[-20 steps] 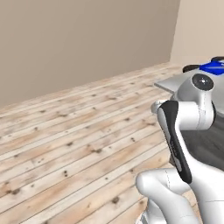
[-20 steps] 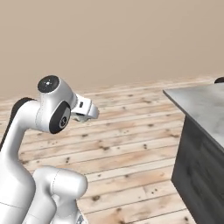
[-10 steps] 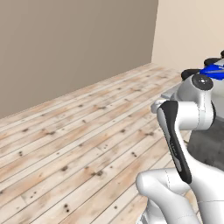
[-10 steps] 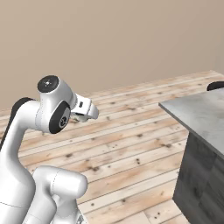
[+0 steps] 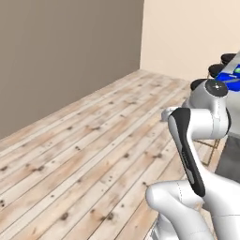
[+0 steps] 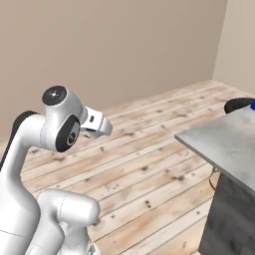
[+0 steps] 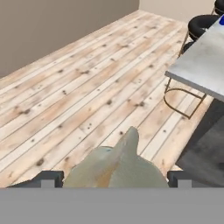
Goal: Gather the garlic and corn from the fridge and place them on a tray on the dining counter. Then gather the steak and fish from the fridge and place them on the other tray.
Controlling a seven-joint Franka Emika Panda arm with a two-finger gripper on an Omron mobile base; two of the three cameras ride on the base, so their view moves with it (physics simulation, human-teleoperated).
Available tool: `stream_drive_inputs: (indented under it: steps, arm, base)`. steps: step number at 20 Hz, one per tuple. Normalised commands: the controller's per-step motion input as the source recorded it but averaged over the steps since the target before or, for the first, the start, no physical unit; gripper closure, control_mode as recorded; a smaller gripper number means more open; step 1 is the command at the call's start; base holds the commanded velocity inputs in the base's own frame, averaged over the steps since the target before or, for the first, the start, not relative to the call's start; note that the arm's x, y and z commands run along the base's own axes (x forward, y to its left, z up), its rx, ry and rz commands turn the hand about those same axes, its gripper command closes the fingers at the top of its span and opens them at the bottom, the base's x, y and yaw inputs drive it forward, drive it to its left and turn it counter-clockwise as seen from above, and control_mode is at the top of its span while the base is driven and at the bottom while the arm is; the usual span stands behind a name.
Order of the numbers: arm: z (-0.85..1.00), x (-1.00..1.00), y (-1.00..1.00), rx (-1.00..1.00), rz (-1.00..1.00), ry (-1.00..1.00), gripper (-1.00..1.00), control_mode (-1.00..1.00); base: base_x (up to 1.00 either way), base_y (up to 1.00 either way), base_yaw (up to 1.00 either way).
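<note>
Hand view: 1 garlic (image 7: 117, 162), off-white bulb w/ pointed tip, sits at 6 o'clock betw. the 2 dark finger tips (image 7: 46, 177) of the gripper (image 7: 113, 178); claw spread wide and clamped on the bulb, which fills the gap betw. the tips. Right base view: gripper (image 6: 94, 127) juts from the arm at approx 9 o'clock, above bare plank floor. 1 dining counter (image 6: 224, 144), grey stone top, at 3–4 o'clock; its near corner and long edge face the open floor, dark cabinet below. Hand view has the counter (image 7: 201, 61) at 2 o'clock. Left base view: 3 black stools (image 5: 218, 69) in a row at 2 o'clock, and 2 blue trays (image 5: 230, 76) at 2–3 o'clock, cut by the frame edge, w/ a small green bit on one, too small to tell what. Floor (image 5: 84, 150): wide wood planks, open from 6 thru 12 o'clock up to 2 walls meeting in 1 corner at 12–1 o'clock.
</note>
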Motion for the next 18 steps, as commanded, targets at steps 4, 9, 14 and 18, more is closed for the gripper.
stream_drive_inputs:
  steps: [4, 9, 14, 18]
  arm:
    - [0.00, 0.00, 0.00, 0.00, 0.00, 0.00, 1.00, 1.00]
    - [0.00, 0.00, 0.00, 0.00, 0.00, 0.00, 1.00, 1.00]
    - [0.00, 0.00, 0.00, 0.00, 0.00, 0.00, 1.00, 1.00]
    - [0.00, 0.00, 0.00, 0.00, 0.00, 0.00, 1.00, 1.00]
  base:
    - [1.00, 0.29, -0.38]
    - [1.00, 0.44, -0.41]
    - [1.00, 0.53, -0.40]
    - [1.00, 0.64, -0.48]
